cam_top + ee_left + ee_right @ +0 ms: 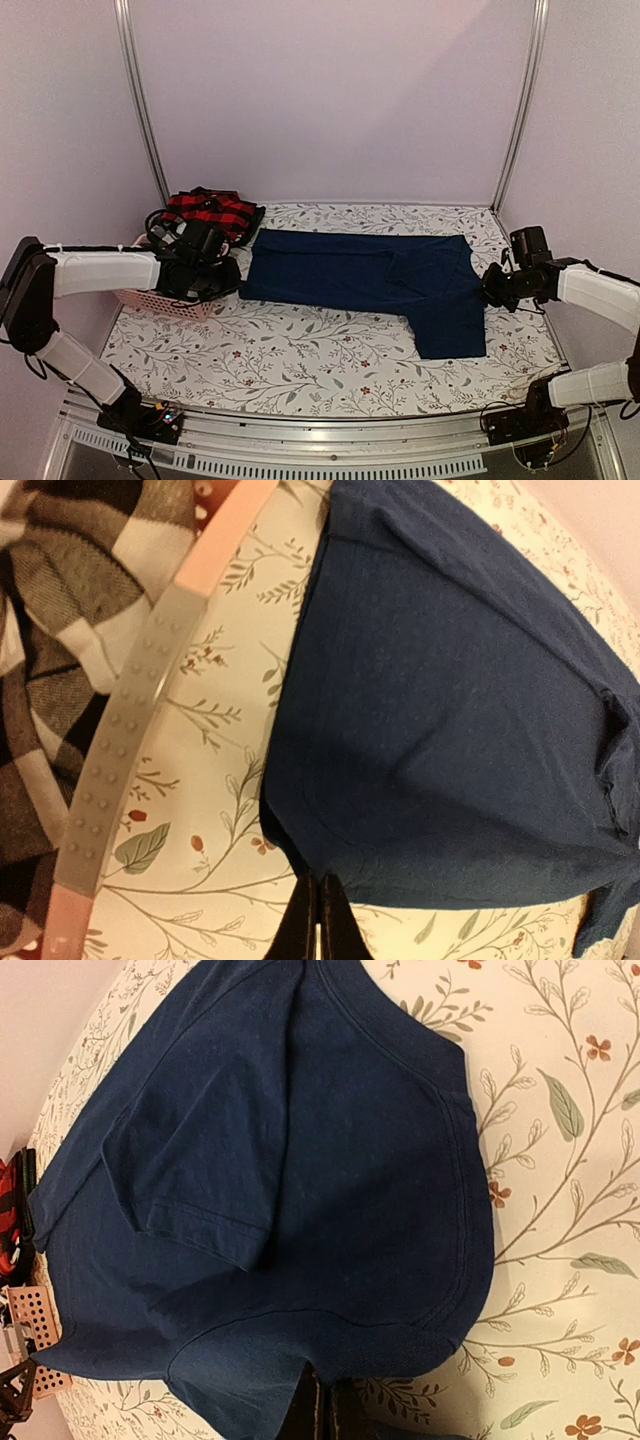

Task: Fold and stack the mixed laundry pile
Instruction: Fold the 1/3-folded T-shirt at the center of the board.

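Navy garment (370, 280) is partly lifted off the bench (300, 360), near edge raised, just right of the basket (165, 300), long axis running away from it. Left end effector (228, 278) is pinched shut at the basket end; right end effector (490, 285) is also shut at the far end.

From the top camera I cannot separate the fingers of the left gripper (228, 275): they melt into one dark shape that also covers much of the pink basket (165, 300) below the red-and-black plaid piece (212, 210). In the left wrist view the checked shirt (60, 610) is cut by the left edge and the navy garment (450, 710) by the right edge. The right gripper (325, 1405) shows only as a dark stub at the bottom edge, and I cannot tell if cloth is pinched in it.
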Motion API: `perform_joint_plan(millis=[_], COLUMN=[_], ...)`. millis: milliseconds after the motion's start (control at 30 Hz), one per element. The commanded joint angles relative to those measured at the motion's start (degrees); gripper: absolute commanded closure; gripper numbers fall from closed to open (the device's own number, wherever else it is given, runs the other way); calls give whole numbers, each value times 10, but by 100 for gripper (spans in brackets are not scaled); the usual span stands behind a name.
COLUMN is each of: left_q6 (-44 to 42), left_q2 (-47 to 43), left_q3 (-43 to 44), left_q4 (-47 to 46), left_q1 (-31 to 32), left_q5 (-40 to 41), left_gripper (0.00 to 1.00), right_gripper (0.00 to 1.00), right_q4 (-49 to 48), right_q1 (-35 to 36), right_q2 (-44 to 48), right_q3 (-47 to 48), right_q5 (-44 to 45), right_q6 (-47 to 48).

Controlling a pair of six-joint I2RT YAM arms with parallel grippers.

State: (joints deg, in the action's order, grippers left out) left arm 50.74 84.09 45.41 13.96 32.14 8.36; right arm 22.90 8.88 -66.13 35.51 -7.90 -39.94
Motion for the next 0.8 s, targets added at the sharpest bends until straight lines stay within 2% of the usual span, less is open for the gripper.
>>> perform_joint_plan(millis=[0, 433, 767], left_q6=[-41, -102, -128], left_q2=[17, 116, 191], left_q3=[51, 141, 191], left_q4=[-35, -75, -91], left_q1=[-20, -86, -100], left_q5=[-2, -36, -43], left_gripper=[100, 100, 100], right_gripper=[100, 100, 100], right_q4=[-34, -66, -81], right_q1=[-25, -73, -77], right_q2=[-38, -211, -339], right_q3=[39, 173, 256], right_q5=[-27, -100, -138], right_q6=[34, 93, 116])
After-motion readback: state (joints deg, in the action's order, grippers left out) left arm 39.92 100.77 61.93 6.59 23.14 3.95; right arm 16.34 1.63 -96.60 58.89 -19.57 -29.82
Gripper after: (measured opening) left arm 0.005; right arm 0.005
